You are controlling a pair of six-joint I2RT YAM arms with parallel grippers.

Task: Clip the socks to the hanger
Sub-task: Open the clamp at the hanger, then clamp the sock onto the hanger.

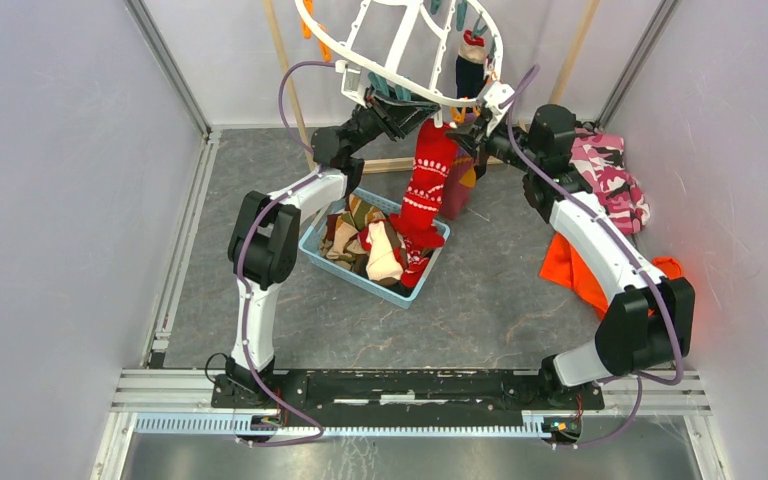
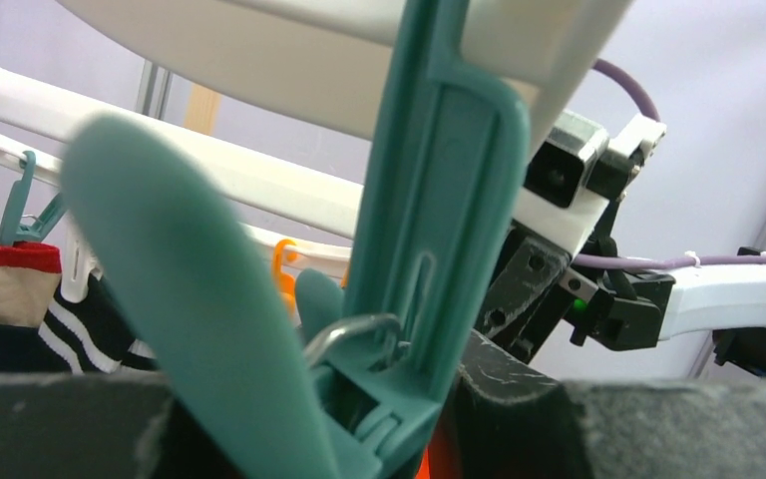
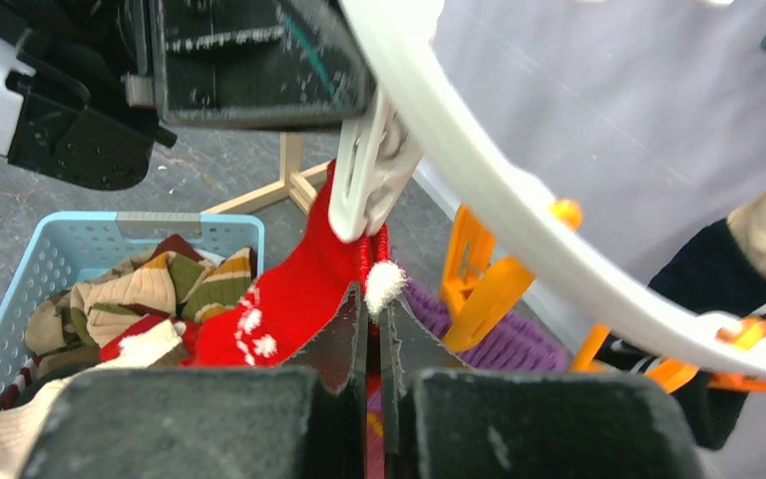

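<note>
The white oval hanger (image 1: 400,50) hangs at the back. My left gripper (image 1: 412,106) is raised under its front rim. In the left wrist view it (image 2: 359,409) is shut on a teal clip (image 2: 434,230) that hangs from the hanger's bar (image 2: 289,50). My right gripper (image 1: 462,128) is shut on the cuff of a red sock with white patterns (image 1: 426,185). In the right wrist view its jaws (image 3: 374,309) pinch the red fabric (image 3: 299,299) just under a white pompom (image 3: 385,284), below a white hanger bracket (image 3: 364,180). A purple sock (image 3: 514,339) hangs beside it.
A light blue basket (image 1: 312,255) holding several socks sits under the red sock. A navy sock (image 1: 470,68) is clipped to the hanger. Orange clips (image 3: 489,289) hang close to my right gripper. A pink camouflage garment (image 1: 610,180) and an orange cloth (image 1: 572,268) lie on the right. A wooden rack (image 1: 285,70) stands behind.
</note>
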